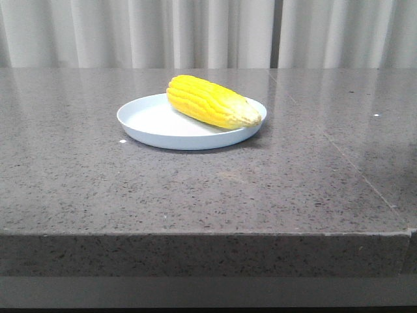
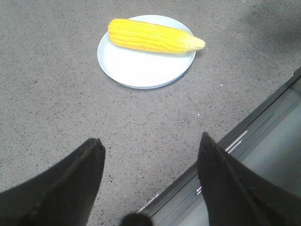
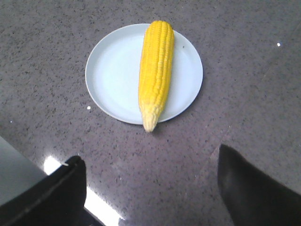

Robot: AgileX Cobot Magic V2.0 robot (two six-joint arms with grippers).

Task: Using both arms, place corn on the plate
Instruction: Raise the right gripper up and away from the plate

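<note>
Two arms, neither showing in the front view; I see them only through their own wrist cameras. Corn lies on the plate, upper centre of the front frame, thick end toward the upper left, pale tip over the rim at the right. In the right wrist view the tip pokes just past the rim at the lower centre of the plate.

Left gripper: jaws spread wide, nothing between them, hanging over the counter near its edge, well apart from the plate. Right gripper: jaws also released and bare, likewise well back from the plate.

Judgement: the placing step looks done; the corn rests on the plate with no hand on it. I read this as the retreat or end stage.

Next move, as I judge it: little is called for beyond keeping both arms clear. If tidiness matters, a gentle nudge would bring the overhanging tip inside the rim; the cob is round and could roll.
</note>
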